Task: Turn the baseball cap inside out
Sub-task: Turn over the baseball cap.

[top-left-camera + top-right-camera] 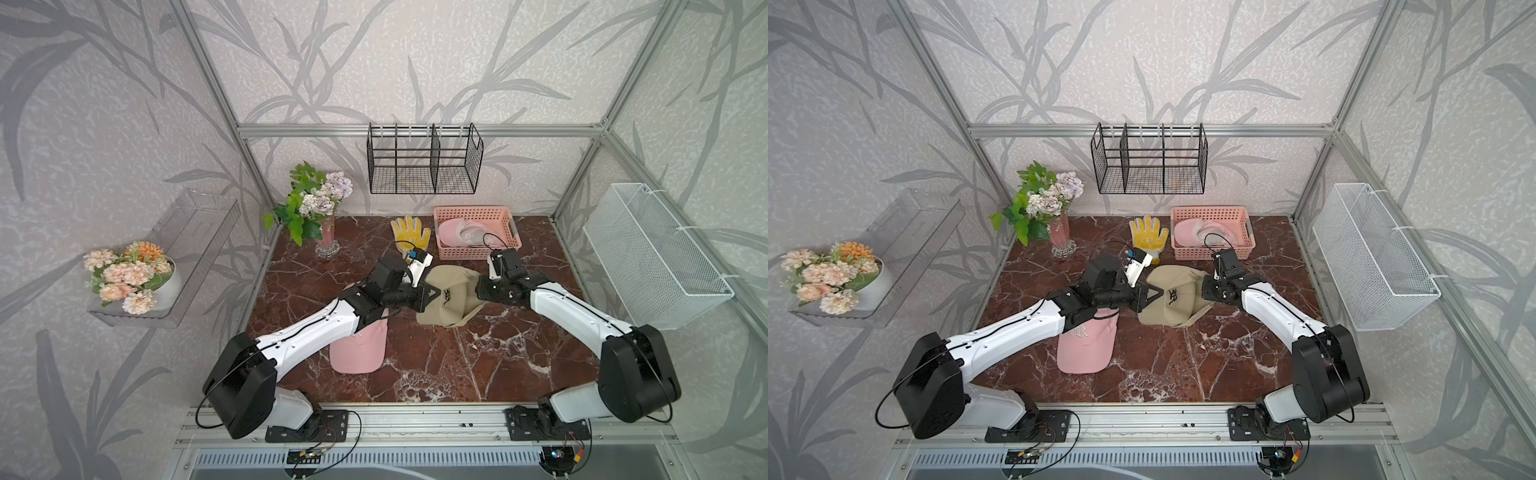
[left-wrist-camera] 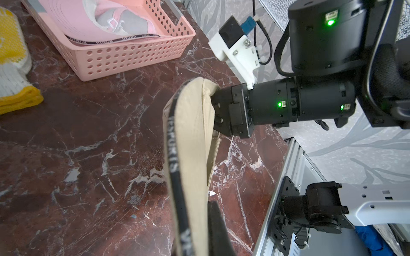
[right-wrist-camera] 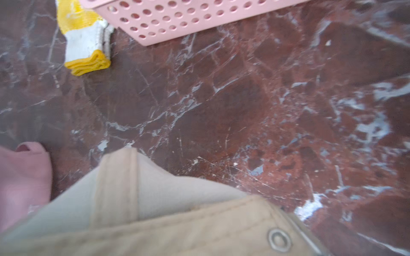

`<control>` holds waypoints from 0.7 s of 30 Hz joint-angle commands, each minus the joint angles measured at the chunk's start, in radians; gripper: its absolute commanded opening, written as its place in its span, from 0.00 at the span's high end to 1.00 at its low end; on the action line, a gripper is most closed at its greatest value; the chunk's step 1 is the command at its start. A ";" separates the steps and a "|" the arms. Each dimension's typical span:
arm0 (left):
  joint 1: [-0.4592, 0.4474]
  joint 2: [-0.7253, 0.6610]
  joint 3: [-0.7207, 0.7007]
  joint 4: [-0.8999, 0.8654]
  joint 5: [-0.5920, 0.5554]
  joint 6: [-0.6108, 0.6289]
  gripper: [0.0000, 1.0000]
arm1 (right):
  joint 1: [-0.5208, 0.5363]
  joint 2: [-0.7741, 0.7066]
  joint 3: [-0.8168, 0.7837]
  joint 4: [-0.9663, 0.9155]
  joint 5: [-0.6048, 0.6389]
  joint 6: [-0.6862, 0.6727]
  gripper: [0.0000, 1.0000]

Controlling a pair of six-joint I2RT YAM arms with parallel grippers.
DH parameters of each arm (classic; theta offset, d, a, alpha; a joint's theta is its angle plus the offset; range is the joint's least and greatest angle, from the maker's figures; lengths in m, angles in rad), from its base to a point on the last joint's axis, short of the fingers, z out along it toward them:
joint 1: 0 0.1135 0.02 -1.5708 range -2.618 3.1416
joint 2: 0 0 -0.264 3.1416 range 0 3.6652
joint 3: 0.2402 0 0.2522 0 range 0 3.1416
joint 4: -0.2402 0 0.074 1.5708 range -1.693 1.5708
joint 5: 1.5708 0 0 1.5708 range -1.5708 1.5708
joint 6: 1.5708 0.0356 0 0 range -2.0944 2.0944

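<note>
So the beige cap [image 1: 451, 297] is sitting crumpled roughly in the middle of the table [image 1: 457, 365], with an arm coming in on it from each side. The left fingers [image 2: 214, 223] are clamped on the cap's rim at its left side. In the left wrist view the black lettered band of the rim runs right alongside one black finger, and that edge is lifted clear of the marble. The right fingers [image 2: 221, 110] are shoved into the bunched fabric at the cap's right side, and the cloth hides the tips, so honestly I can't tell if they're pinching it or just spread inside it. The right wrist view doesn't help – it's mostly marble tabletop, with blurry beige cloth, a seam strip and a metal eyelet [image 3: 278, 240] along the bottom. The dark embroidered logo [image 1: 1172, 296] faces up in both top views. Other stuff around: a pink cap [image 1: 1086, 349] lying flat to the near left, partly under the left arm and a little apart from the beige one. A yellow glove [image 1: 409, 232] lies just on the far side of the beige cap. A pink basket [image 1: 476, 214] sits beside the glove on its right with a second pink cap [image 1: 457, 235] inside, and a vase of flowers [image 1: 326, 239] stands at the far left of the table
</note>
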 commanded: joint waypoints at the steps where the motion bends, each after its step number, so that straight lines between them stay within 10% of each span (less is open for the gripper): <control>1: 0.031 -0.035 -0.010 0.081 0.022 -0.028 1.00 | -0.024 -0.033 -0.039 0.088 -0.185 -0.053 0.59; 16: 0.042 -0.003 -0.002 0.115 0.146 -0.035 1.00 | -0.024 0.025 -0.108 0.284 -0.402 -0.078 0.52; 21: 0.044 -0.005 -0.010 0.136 0.172 -0.035 1.00 | -0.024 0.052 -0.112 0.334 -0.482 -0.068 0.66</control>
